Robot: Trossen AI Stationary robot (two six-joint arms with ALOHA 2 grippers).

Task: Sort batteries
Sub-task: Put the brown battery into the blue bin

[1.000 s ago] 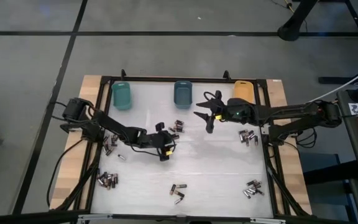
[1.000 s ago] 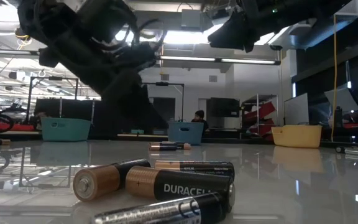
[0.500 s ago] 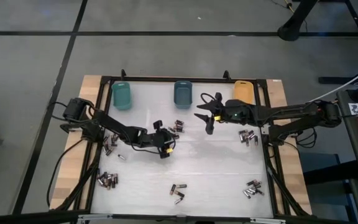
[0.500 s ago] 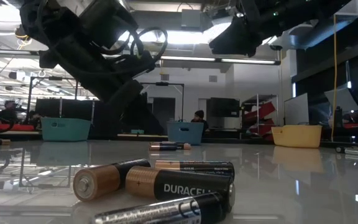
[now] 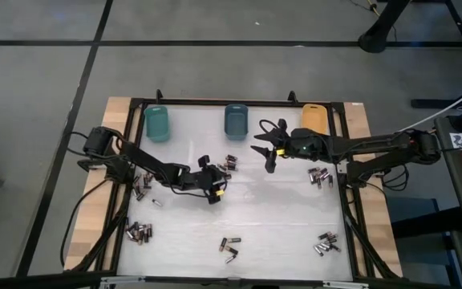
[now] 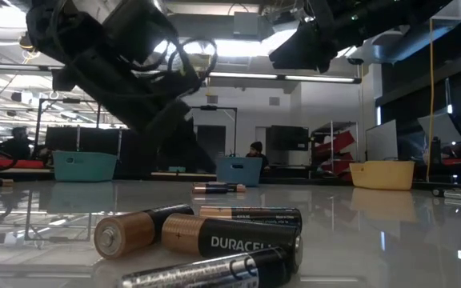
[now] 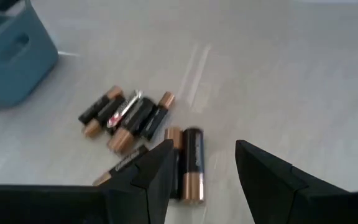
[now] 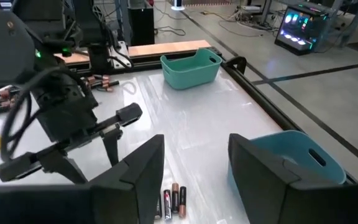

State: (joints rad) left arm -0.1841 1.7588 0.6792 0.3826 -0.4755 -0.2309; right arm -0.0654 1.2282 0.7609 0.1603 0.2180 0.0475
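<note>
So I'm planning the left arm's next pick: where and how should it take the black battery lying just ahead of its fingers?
Probably across the middle of the black battery, coming straight down. It lies flat on the table with another cell close along one side, so one finger must slip between them. The left hand is open and nearly astride it. The right hand waits open near the blue bin.

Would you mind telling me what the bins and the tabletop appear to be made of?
The teal bin and the blue bin look like moulded plastic: matte, uniform colour, rounded rims, cut-out handle slots. The orange bin looks alike, though farther off. The tabletop seems a smooth, glossy white sheet, perhaps acrylic or laminate, since it mirrors the batteries and ceiling lights.
</note>
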